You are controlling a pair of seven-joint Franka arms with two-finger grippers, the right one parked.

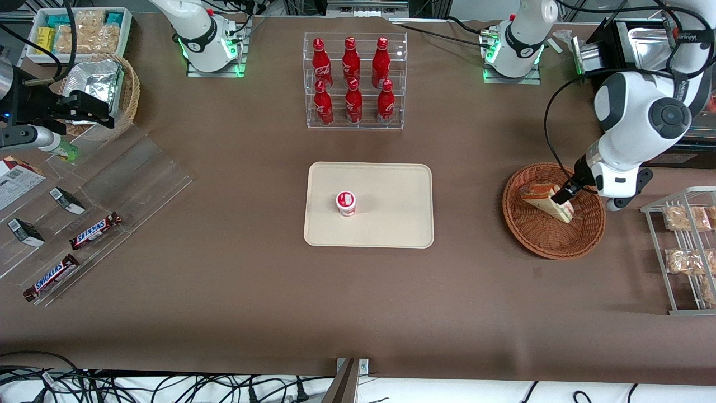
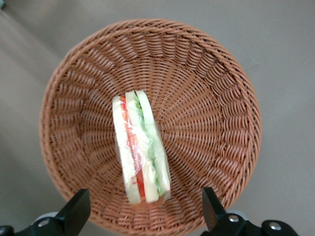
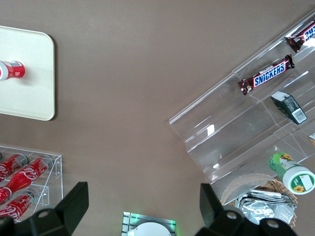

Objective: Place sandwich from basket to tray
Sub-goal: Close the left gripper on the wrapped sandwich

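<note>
Wrapped sandwich (image 2: 141, 147) on edge in wicker basket (image 2: 206, 73), gripper (image 2: 145, 216) above, beige tray (image 1: 391, 184) apart

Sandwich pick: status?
Gripper open, above basket, fingers above sandwich. Sandwich in basket, not gripped. Tray holds small cup.

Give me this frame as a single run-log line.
phase: reaching | gripper: open, over basket, above sandwich | sandwich: in basket, not gripped | tray: holds small cup
</note>
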